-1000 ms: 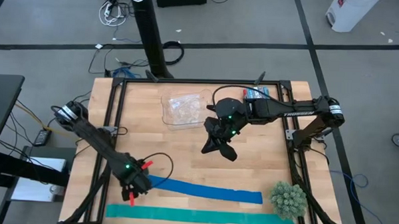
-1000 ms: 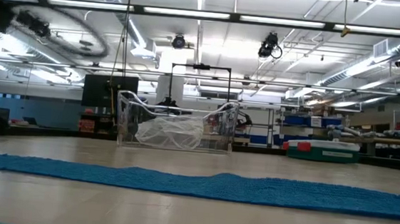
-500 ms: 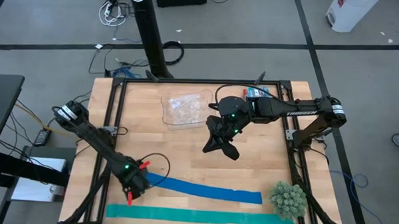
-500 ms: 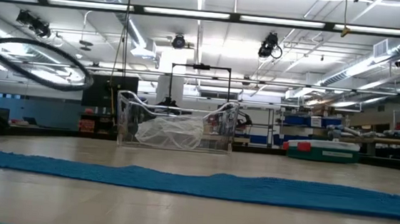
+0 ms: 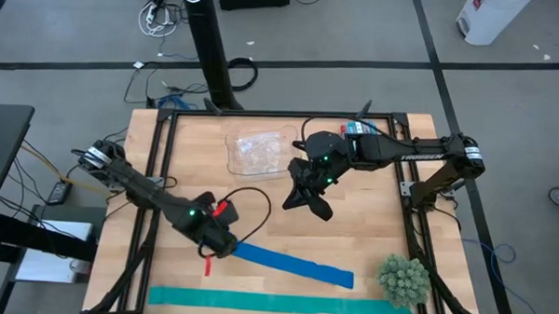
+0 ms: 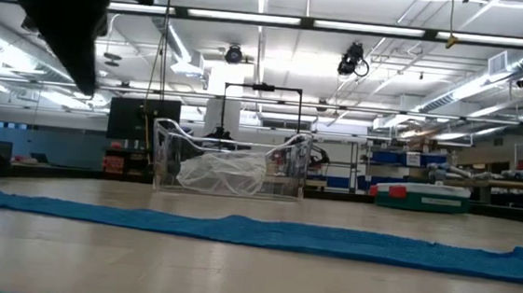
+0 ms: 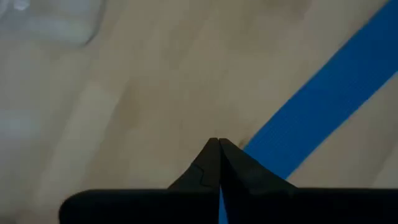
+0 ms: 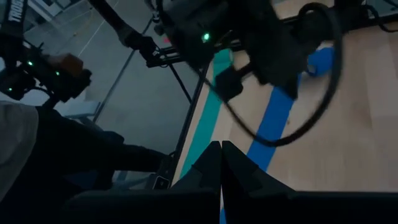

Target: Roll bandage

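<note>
The left claw (image 5: 222,249) is pinching the near end of the bandage (image 5: 294,266), which trails away from it flat across the counter (image 5: 352,225), likely to start a roll. The right claw (image 5: 312,207), pressed together and empty, hangs well beyond.

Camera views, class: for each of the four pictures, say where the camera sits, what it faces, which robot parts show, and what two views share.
High view: above, straight down on the wooden table; both arms, left gripper, right gripper.
Low view: table height, across the long royal-blue fabric bandage to the clear plastic container; dark arm part above.
Left wrist view: over shut fingers, down at the bandage.
Right wrist view: past shut fingers, toward the left arm.
Shared: all four show the bandage.
</note>
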Tool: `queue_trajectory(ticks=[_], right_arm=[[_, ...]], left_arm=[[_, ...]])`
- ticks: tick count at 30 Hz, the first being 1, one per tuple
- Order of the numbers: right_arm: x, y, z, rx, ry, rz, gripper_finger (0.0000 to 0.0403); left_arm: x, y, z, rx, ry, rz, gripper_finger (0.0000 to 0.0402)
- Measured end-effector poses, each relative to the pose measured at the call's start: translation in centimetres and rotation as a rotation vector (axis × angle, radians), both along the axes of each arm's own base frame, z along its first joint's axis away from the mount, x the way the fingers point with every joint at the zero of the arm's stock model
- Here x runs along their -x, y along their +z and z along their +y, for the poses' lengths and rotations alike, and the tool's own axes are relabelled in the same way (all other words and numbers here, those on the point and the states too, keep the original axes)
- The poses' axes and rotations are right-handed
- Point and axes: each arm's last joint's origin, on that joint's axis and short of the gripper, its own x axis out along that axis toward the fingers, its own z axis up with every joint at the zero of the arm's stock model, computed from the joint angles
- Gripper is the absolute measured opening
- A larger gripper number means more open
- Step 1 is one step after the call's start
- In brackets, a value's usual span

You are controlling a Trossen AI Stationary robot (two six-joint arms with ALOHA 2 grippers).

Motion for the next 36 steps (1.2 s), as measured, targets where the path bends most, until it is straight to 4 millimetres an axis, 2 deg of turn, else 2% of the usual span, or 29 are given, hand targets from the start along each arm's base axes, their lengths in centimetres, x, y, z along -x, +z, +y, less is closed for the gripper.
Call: queue_trajectory(ticks=[3, 7, 11, 15, 19, 24, 28, 31, 34, 36], right_arm=[[0.0, 0.0, 0.0, 0.0, 0.0, -0.002, 0.0001], [0.0, 0.0, 0.1, 0.006, 0.007, -0.006, 0.0001], [0.0, 0.0, 0.2, 0.006, 0.009, -0.009, 0.0002], [0.0, 0.0, 0.6, 0.0, 0.019, -0.005, 0.0001], [0.1, 0.0, 1.2, -0.001, 0.036, -0.004, 0.0001], [0.2, 0.1, 1.2, -0.023, 0.025, 0.012, 0.0001], [0.4, 0.3, 1.2, -0.026, 0.007, 0.012, 0.0001], [0.4, 0.4, 1.0, -0.02, -0.006, 0.007, 0.0001], [0.3, 0.3, 0.6, -0.02, -0.021, 0.011, 0.0001], [0.4, 0.3, 0.4, -0.018, -0.03, 0.017, 0.0]], left_arm=[[1.3, 0.2, 0.7, -0.004, 0.004, 0.176, 0.0006], [3.4, -1.2, 1.1, 0.033, -0.015, 0.413, 0.0006], [4.7, -3.5, 1.4, 0.099, -0.029, 0.537, 0.0006], [6.0, -5.4, 2.6, 0.009, 0.089, 0.569, 0.0006], [5.9, -7.2, 3.0, 0.024, 0.138, 0.495, 0.0006], [4.2, -8.4, 2.8, 0.097, 0.123, 0.298, 0.0006], [3.2, -8.1, 3.4, 0.025, 0.18, 0.184, 0.0006], [1.8, -7.7, 3.5, -0.008, 0.162, 0.038, 0.0006], [-0.6, -6.9, 3.0, 0.025, 0.032, -0.138, 0.0006], [-1.9, -5.7, 2.7, 0.042, -0.073, -0.196, 0.0006]])
